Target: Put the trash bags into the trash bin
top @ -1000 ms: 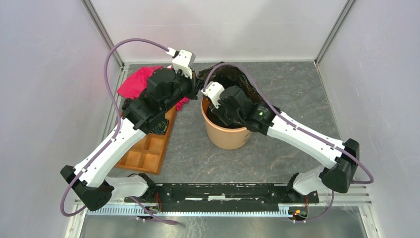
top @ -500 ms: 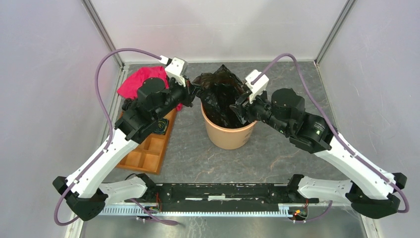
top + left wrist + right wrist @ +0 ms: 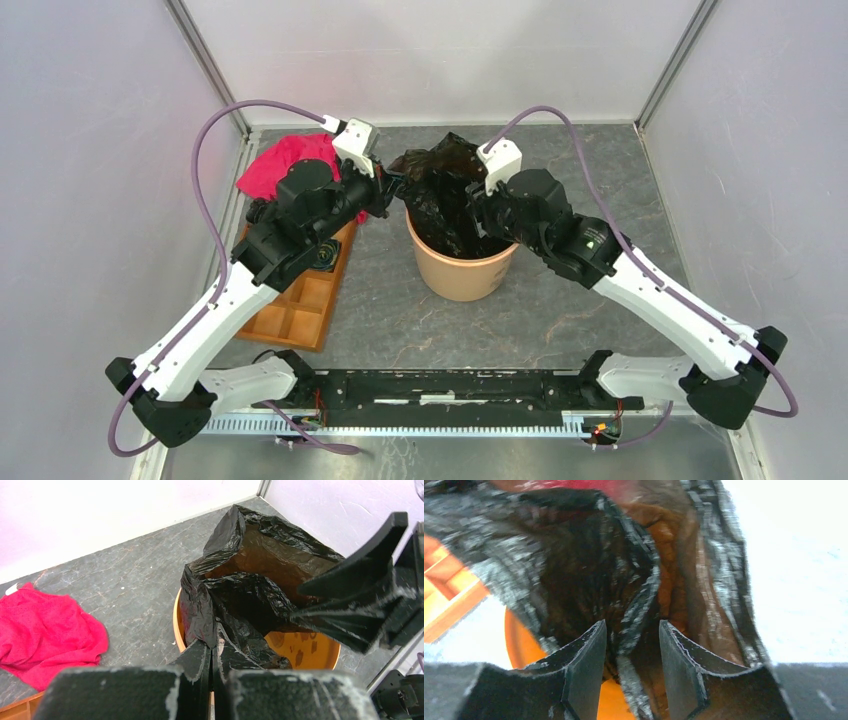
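Black trash bag (image 3: 445,185) sits half inside the orange bucket (image 3: 460,275), not yet fitted; left gripper (image 3: 211,647) pinches its edge, right gripper (image 3: 631,627) spread around a fold

The left arm (image 3: 215,310) stretches from its base to the left side of the trash bin (image 3: 460,275), wrist turned toward the rim. The left tool (image 3: 212,647) is pinched tight on an edge of the trash bag (image 3: 260,595) just above the bin's left rim. The right arm (image 3: 660,300) reaches in from the bin's right. The right tool (image 3: 632,626) hangs over the bin's mouth, fingers parted around a fold of bag without clamping it.
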Tool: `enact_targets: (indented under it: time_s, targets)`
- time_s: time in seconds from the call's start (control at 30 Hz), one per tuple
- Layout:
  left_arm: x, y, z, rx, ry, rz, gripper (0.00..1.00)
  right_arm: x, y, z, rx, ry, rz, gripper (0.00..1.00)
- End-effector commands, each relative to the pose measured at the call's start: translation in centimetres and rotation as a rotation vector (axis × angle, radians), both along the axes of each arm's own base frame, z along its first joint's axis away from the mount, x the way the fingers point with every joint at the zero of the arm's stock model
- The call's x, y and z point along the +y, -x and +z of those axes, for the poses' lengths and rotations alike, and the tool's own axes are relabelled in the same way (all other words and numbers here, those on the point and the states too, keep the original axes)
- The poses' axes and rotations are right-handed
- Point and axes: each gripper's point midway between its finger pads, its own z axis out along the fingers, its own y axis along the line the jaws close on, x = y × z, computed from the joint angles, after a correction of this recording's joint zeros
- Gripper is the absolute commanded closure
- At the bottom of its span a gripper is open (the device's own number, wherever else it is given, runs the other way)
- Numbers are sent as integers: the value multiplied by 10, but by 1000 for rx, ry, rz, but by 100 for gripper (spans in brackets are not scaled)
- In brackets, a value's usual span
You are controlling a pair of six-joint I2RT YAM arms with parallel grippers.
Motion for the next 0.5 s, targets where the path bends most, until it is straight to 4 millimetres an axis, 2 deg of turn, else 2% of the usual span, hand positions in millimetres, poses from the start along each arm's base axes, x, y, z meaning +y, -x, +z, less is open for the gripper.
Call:
enact_targets:
  time_s: [0.0, 0.23, 0.37, 0.4, 0.47]
  targets:
    - [1, 1, 13, -57, 16, -11, 98, -6, -22, 9, -13, -106, -55, 51]
    - [1, 3, 14, -63, 18, -16, 98, 13, -43, -3, 9, -108, -15, 51]
    - [1, 3, 13, -57, 22, -19, 98, 15, -57, -9, -10, -62, -38, 49]
    - [1, 4, 13, -56, 25, -19, 98, 15, -60, -11, -14, -47, -39, 54]
    - [2, 4, 11, -50, 29, -15, 98, 16, -63, -12, -26, -24, -34, 70]
